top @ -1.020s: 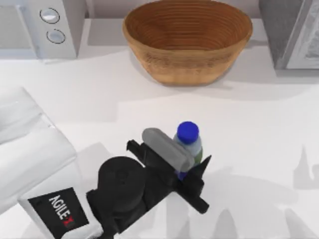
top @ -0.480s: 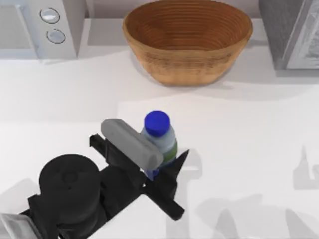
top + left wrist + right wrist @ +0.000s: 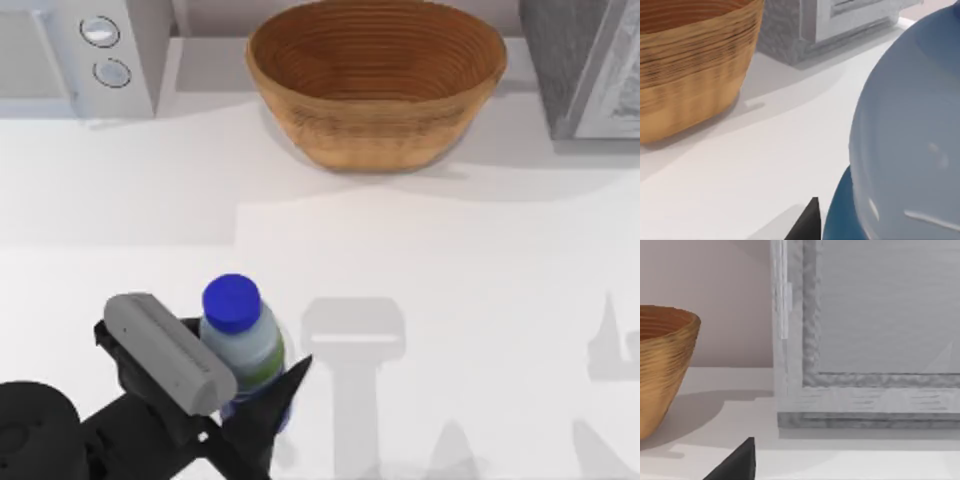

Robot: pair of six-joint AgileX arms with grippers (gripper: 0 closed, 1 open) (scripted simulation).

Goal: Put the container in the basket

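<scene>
Bare table (image 3: 480, 300) between basket (image 3: 376, 80) at far edge and near-left corner, left gripper (image 3: 225, 385) clamped on upright container (image 3: 240, 335), right gripper's state untellable

One container (image 3: 240, 340) is sitting near the front left. One basket (image 3: 376, 85) is standing at the far middle. One appliance (image 3: 85, 55) with two knobs (image 3: 99, 31) is standing far left, and one grey cabinet (image 3: 585, 65) is standing far right.

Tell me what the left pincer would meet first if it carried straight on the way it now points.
Probably the basket. The left pincer, shut on the container, points up-right across bare table toward it; height is unclear, so it might strike the wall or pass over.
</scene>
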